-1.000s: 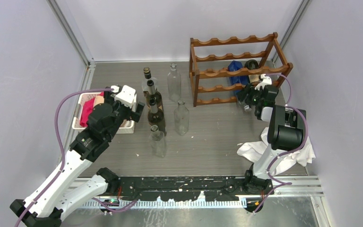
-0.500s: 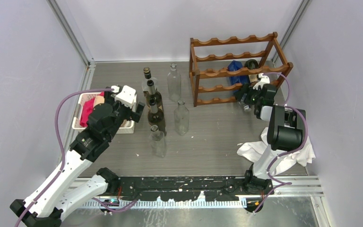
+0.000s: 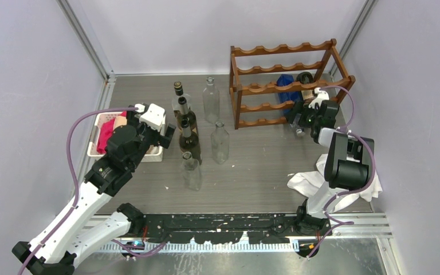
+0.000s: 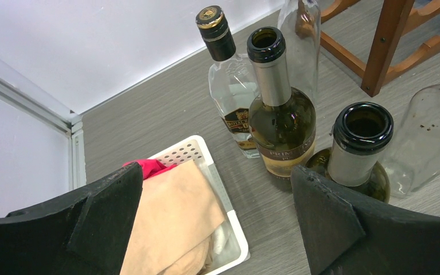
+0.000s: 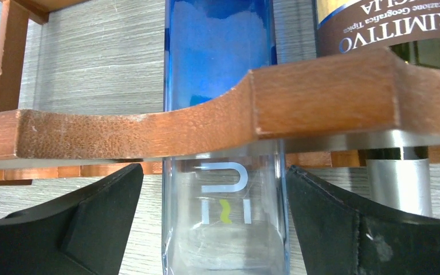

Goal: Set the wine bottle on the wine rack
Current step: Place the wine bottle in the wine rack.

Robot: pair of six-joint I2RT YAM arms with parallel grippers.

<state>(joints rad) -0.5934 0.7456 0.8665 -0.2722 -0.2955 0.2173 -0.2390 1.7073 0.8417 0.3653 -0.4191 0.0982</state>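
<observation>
Trouble could start at the wine rack, which stands at 1 o'clock on the tabletop. The blue bottle, which I take for the task's wine bottle, lies across a scalloped rail toward the rack's 3 o'clock end, with a dark bottle just beside it. The right claw is spread wide either side of the blue bottle and grips nothing. If it pulled back crookedly, a finger could catch glass or rail and drag the bottle off. At 9 o'clock the left claw gapes empty near standing bottles, which a careless swing could topple. The dark bottle reads "PRIMITIVO", upside down. A green bottle shows "PRIM". The blue bottle's white mark forms no legible word.
</observation>
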